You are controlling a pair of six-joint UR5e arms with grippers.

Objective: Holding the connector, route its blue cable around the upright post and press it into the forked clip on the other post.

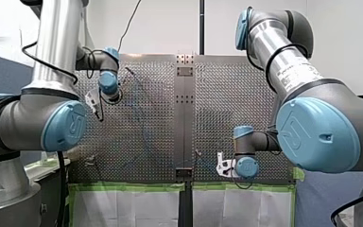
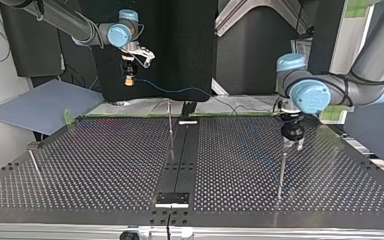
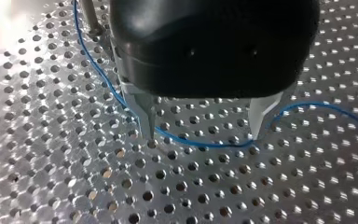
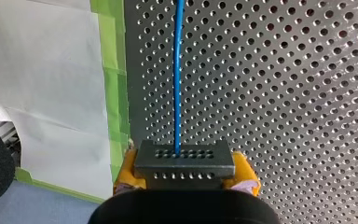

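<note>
Your right gripper (image 4: 185,179) is clamping the black connector (image 4: 182,161) between its yellow pads (image 4: 127,171), holding it raised above the perforated table (image 4: 284,93) near the edge with the green tape (image 4: 114,84). The connector's long axis is running crosswise from pad to pad, and its holed face is pointing away from the gripper. The blue cable (image 4: 178,70) is leaving that face straight ahead; in the top view it is sagging toward the view's right. Your left gripper (image 3: 204,133) is standing with its metal fingers (image 3: 145,114) apart, tips down at the table, and the cable is lying across the gap between them. A post (image 3: 89,16) is standing beside it; which post is carrying the forked clip cannot be told.
</note>
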